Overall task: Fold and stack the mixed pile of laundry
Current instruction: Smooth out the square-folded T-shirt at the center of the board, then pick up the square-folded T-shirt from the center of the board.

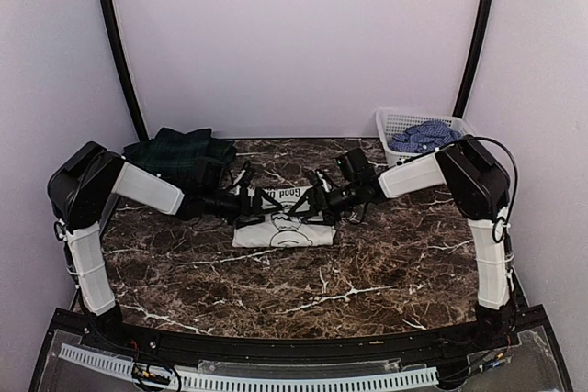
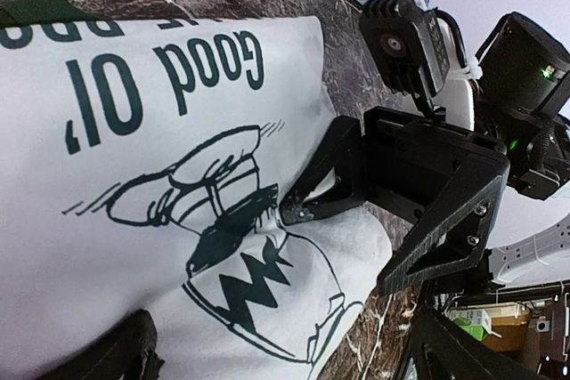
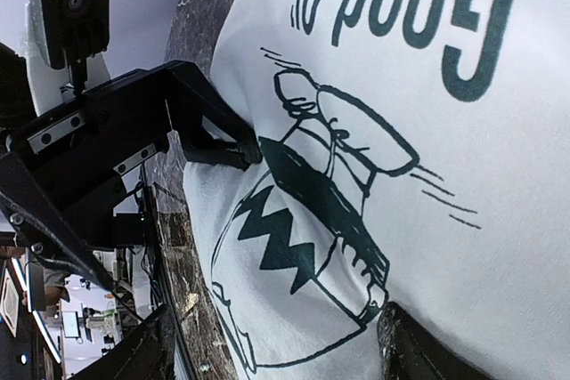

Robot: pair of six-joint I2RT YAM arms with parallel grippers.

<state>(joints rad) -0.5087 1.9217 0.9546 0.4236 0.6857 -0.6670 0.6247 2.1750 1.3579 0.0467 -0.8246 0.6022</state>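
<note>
Step in hand looks like the end of a fold on the white tee (image 1: 283,225). It lies flat and squared in the middle of the table (image 1: 386,263), green print up. Above it the left gripper (image 1: 257,204) is spread wide and holds nothing, with one fingertip (image 3: 240,150) at the tee's edge. Opposite, the right gripper (image 1: 310,204) is also released, jaws apart, one fingertip (image 2: 296,209) touching the cloth by the cartoon, nothing pinched. Both sit low over the tee, one from each side.

At back left lies the plaid garment (image 1: 179,149), dark green, near the tee but apart. The blue-and-white checked shirt (image 1: 424,135) is bunched in the basket (image 1: 390,121) at back right, apparently unfolded.

The tee is probably finished or one fold short. Next move likely: lift both arms clear, then carry the tee to the plaid garment to stack, or fetch the checked shirt. It needs a clean exit so the fingers don't drag the fold open.
</note>
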